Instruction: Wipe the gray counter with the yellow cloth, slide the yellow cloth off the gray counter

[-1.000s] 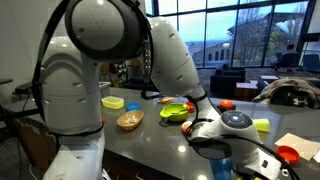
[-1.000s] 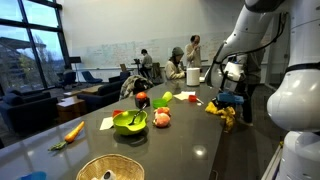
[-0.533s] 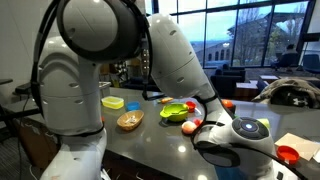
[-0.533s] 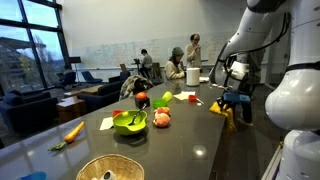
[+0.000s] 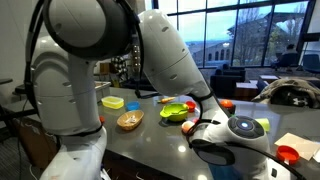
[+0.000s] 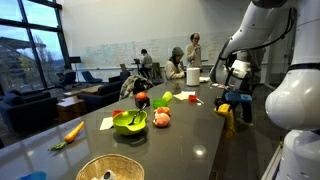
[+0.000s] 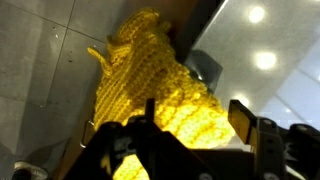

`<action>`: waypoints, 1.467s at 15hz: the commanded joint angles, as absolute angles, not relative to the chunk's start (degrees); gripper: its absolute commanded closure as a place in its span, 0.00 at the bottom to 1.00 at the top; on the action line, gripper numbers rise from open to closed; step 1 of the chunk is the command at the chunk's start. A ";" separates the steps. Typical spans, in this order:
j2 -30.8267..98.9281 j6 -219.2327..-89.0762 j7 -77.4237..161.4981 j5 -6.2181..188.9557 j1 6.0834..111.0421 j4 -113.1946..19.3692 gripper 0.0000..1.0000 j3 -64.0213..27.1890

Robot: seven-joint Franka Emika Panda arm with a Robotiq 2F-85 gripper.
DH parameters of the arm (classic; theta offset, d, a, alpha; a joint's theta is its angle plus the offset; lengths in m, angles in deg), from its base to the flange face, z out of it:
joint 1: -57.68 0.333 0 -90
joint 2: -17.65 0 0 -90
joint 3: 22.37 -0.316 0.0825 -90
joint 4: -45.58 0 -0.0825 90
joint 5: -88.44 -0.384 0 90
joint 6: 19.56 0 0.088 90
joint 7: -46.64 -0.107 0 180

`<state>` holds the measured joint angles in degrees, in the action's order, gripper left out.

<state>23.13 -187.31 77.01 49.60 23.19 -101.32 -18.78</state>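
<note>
The yellow cloth (image 7: 155, 85) lies bunched at the edge of the gray counter (image 7: 45, 60), directly under my gripper (image 7: 195, 118). The two fingers stand apart, and the right finger (image 7: 243, 118) shows a gap beside the cloth, so the gripper is open. In an exterior view the yellow cloth (image 6: 228, 118) droops over the far right edge of the gray counter (image 6: 190, 140), just below the gripper (image 6: 233, 101). In an exterior view the arm's wrist (image 5: 238, 128) hides both gripper and cloth.
On the counter are a green bowl (image 6: 130, 122), a red apple (image 6: 143, 98), an orange fruit (image 6: 162, 117), a carrot (image 6: 73, 131), a wicker bowl (image 6: 110, 168) and a white cup (image 6: 194, 75). A yellow-green block (image 5: 262, 125) lies beside the wrist. Beyond the counter edge is dark floor (image 7: 270, 70).
The jaws have spread apart from shut. The cloth has shifted a little further over the counter's edge and hangs lower.
</note>
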 commanded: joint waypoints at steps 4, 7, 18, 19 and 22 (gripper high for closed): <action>10.89 -180.65 75.71 60.63 24.48 -108.00 0.00 -19.31; 5.39 -176.30 71.75 69.82 30.47 -109.19 0.00 -14.44; -6.09 -165.25 66.04 81.22 45.22 -109.73 0.00 -10.10; -6.48 -165.12 66.05 81.21 45.50 -109.92 0.00 -10.13; -6.62 -165.03 66.11 81.17 45.45 -110.11 0.00 -9.76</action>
